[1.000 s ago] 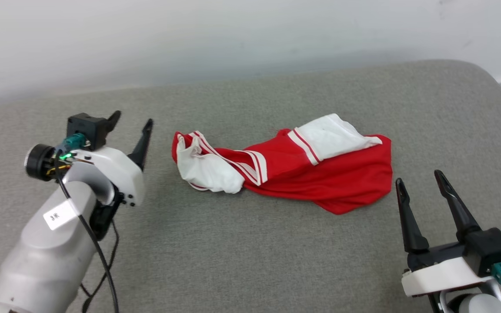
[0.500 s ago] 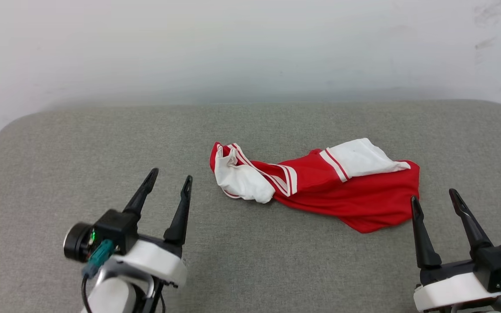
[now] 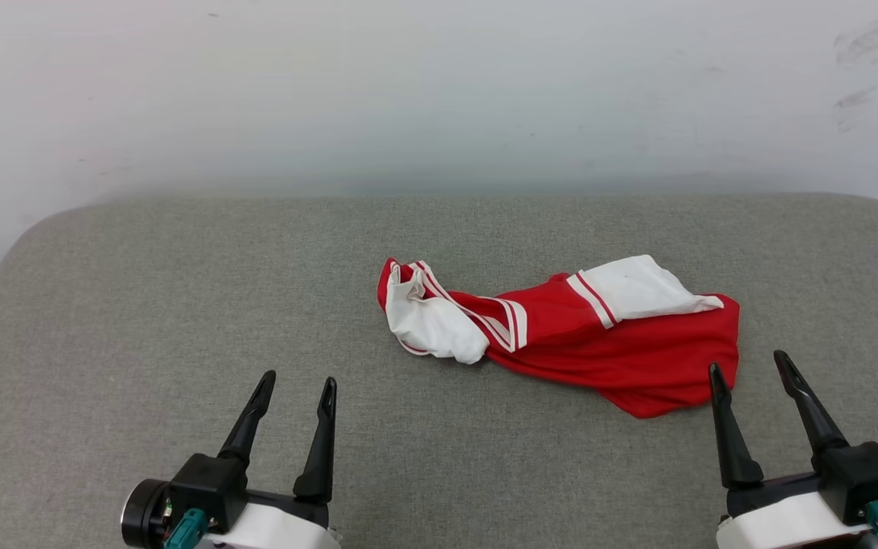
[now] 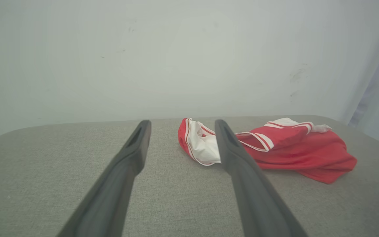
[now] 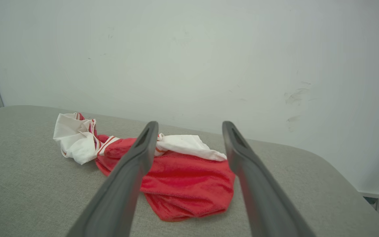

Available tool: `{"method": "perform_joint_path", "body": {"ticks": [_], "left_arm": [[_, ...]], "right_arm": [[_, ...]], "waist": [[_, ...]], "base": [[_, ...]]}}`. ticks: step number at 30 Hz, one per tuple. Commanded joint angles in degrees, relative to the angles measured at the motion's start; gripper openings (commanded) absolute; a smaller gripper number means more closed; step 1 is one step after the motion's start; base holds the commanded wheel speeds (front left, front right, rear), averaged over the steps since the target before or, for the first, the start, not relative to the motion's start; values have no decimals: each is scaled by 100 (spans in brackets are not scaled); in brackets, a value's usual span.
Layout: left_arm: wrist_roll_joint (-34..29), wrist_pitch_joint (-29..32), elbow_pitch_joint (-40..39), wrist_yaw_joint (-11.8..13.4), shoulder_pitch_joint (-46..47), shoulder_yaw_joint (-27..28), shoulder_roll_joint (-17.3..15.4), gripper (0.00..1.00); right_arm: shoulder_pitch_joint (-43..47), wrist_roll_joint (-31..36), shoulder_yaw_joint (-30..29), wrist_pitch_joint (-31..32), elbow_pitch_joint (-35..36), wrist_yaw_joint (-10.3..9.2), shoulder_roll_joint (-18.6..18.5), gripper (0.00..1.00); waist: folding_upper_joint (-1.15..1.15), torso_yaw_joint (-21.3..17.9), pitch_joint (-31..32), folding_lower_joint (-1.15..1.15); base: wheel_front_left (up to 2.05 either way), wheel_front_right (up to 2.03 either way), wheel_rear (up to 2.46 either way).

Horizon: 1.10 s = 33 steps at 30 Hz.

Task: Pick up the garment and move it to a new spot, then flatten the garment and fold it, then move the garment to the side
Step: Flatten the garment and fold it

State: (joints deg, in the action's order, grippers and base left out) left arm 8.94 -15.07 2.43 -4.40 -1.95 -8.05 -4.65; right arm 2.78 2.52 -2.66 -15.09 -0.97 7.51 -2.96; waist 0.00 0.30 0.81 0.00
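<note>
Garment (image 3: 637, 358) lies crumpled on the grey cloth-topped desk (image 3: 180, 290), right of the middle and apart from both pincers. It is a red heap, its cloth rumpled and folded over itself. One white sleeve (image 3: 431, 328) is bunched at its left end, next to red-and-white striped trim. A second white sleeve (image 3: 637, 288), edged with a red-and-white band, lies flat on top toward the far right. No lettering shows. Compared with a second ago the head camera has tilted up and turned, so more of the pale wall (image 3: 439, 91) is in view and the whole scene sits differently. The garment's shape is unchanged. The left pincer (image 3: 298, 379) was just beside the garment's left end; it has now drawn back, still raised, to the near left, well apart from the cloth, with its fingers spread and holding nothing. The right pincer (image 3: 748, 361) remains just beside the garment's near right corner, fingers likewise apart and empty. The garment's long axis runs left to right across the desk, slightly slanted. The bunched sleeve end points left and a little away from the robot, and the red lower end points right and a little toward it.
</note>
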Motion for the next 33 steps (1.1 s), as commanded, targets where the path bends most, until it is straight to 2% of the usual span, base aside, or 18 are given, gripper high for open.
{"method": "perform_joint_path", "body": {"ticks": [1, 17, 33], "left_arm": [[-18, -15, 21, -56, -58, 41, 43, 100], [-218, -15, 33, -256, 1, 186, 175, 100], [-96, -15, 89, -290, 74, 131, 179, 100]], "right_arm": [[49, -22, 15, -12, -17, -4, 15, 100], [54, -111, 87, -11, -52, -4, 15, 100], [-41, 77, 47, -11, -36, -4, 15, 100]], "waist": [[0, -2, 9, 0], [0, -50, 12, 0], [0, 23, -91, 0]], "base": [[0, 0, 0], [0, 0, 0], [0, 0, 0]]}}
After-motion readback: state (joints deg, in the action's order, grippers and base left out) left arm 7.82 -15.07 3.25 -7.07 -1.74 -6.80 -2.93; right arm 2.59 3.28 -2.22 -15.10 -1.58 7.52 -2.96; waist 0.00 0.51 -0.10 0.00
